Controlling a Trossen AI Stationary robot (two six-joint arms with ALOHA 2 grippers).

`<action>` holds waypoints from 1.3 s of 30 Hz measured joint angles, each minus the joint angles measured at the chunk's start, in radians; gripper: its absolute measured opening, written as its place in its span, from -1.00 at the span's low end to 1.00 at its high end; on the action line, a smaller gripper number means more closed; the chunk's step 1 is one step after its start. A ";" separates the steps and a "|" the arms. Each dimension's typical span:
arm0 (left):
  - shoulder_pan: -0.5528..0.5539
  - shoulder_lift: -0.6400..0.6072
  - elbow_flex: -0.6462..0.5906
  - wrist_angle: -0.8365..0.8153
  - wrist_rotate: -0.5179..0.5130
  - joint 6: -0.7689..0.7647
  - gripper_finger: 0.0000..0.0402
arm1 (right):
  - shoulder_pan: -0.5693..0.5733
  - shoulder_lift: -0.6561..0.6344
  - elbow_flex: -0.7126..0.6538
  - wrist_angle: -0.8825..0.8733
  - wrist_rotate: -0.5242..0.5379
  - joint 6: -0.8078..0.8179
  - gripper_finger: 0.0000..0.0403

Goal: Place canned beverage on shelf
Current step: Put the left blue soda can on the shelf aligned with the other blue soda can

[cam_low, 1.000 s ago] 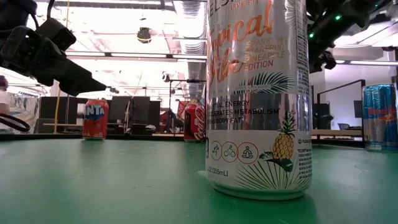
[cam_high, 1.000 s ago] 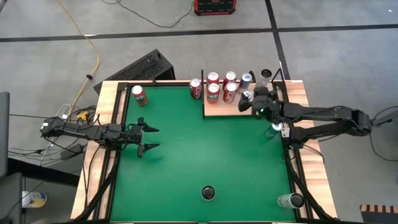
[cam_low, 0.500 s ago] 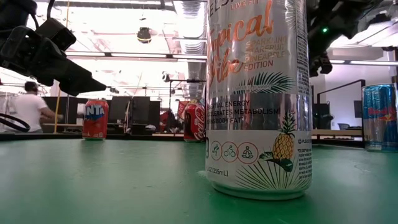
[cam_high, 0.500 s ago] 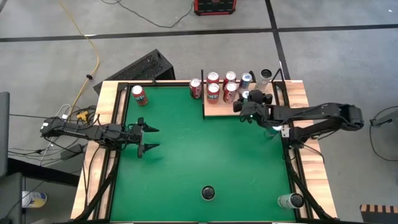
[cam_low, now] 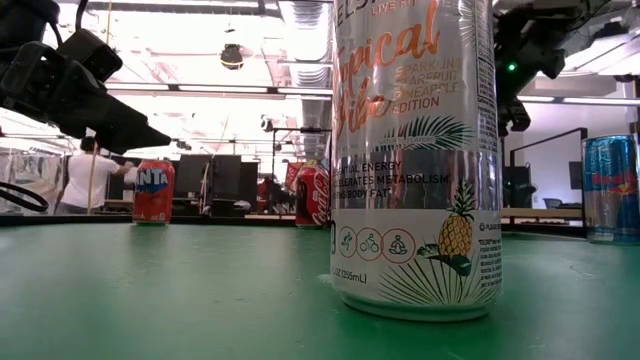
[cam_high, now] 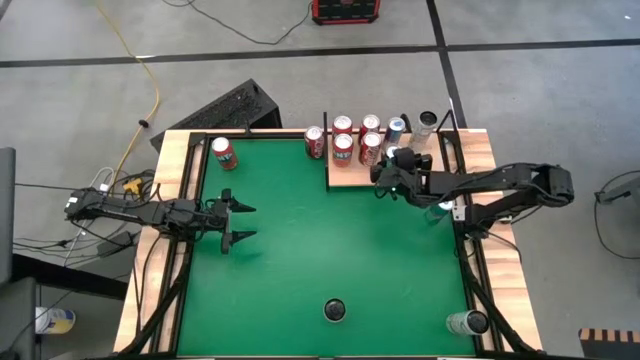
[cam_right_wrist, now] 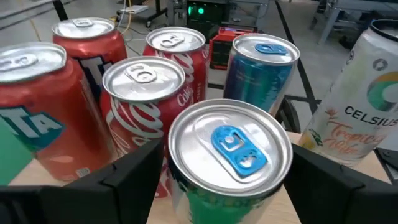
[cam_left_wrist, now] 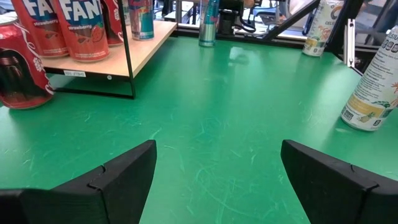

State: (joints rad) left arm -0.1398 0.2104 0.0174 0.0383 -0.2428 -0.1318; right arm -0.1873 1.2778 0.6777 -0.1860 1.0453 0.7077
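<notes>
Shelf (cam_high: 352,174) crowded; red cans (cam_high: 344,149) beside right gripper (cam_high: 384,176).

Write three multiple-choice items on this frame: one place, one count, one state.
1. The lone red can nearest the left arm stands:
A) on the shelf
B) on the green table
C) on the floor

2. Red cans standing on the shelf:
A) two
B) four
C) six

3. The left gripper is:
A) shut on a can
B) shut, empty
C) open, empty

Key:
1 B, since the can sits on the green surface at the far left corner, away from the shelf.
2 B, since the high view shows four red ones on the board and a fifth just off it.
3 C, since its wrist view shows only bare green between the spread fingers.
</notes>
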 joint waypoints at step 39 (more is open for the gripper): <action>0.000 0.000 0.000 0.000 0.000 0.000 0.64 | -0.256 -0.328 -0.195 0.243 -0.578 -0.611 0.29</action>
State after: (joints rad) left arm -0.1398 0.2104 0.0174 0.0380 -0.2424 -0.1318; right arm -0.4428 0.9499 0.4826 0.0572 0.4669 0.0964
